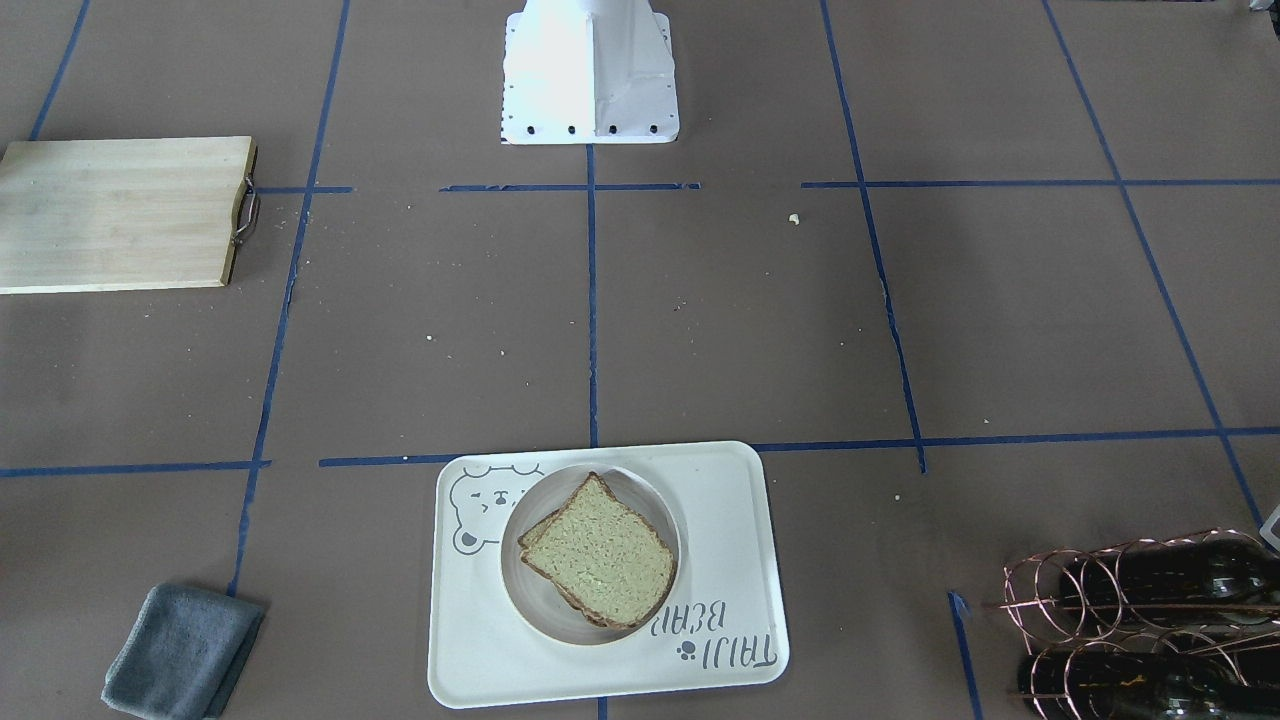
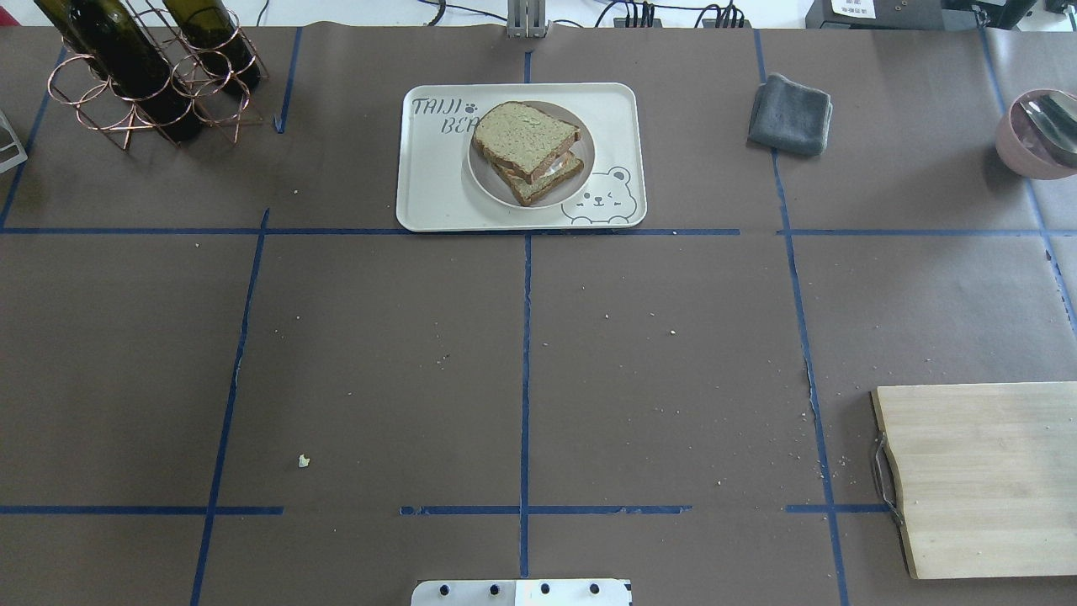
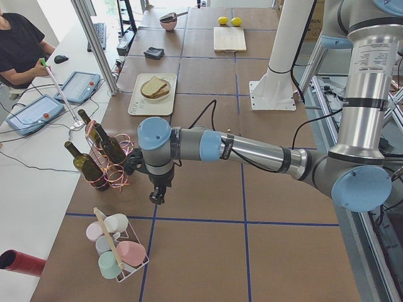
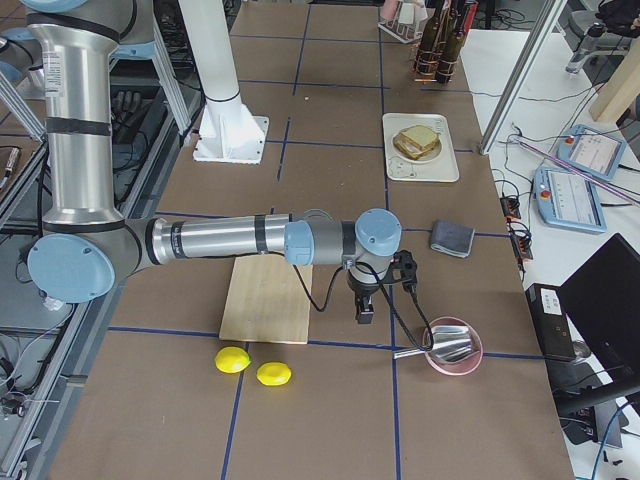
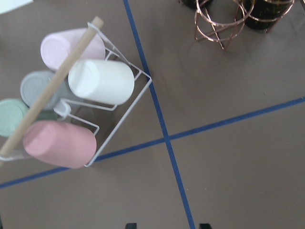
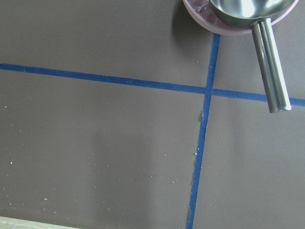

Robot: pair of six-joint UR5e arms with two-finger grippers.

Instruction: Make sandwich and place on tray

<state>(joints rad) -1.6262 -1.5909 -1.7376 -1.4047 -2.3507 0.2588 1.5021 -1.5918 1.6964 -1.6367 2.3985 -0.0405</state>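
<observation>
The sandwich (image 1: 600, 550), two tan bread slices stacked with the filling mostly hidden between them, sits on a round white plate (image 1: 535, 610). The plate rests on the cream tray (image 1: 730, 500) with the bear drawing, at the table's far middle in the overhead view (image 2: 429, 185). My left gripper (image 5: 167, 226) hovers far off to the left, beside a cup rack (image 5: 71, 109). Its two tips stand apart and empty. My right gripper (image 4: 365, 312) hangs over the table near a pink bowl (image 4: 455, 345). I cannot tell whether it is open or shut.
A wooden cutting board (image 2: 984, 475) lies at the near right. A grey cloth (image 2: 791, 114) lies right of the tray. A copper rack with wine bottles (image 2: 143, 76) stands at the far left. The pink bowl holds a metal scoop (image 6: 269, 62). Two lemons (image 4: 255, 367) lie near the board.
</observation>
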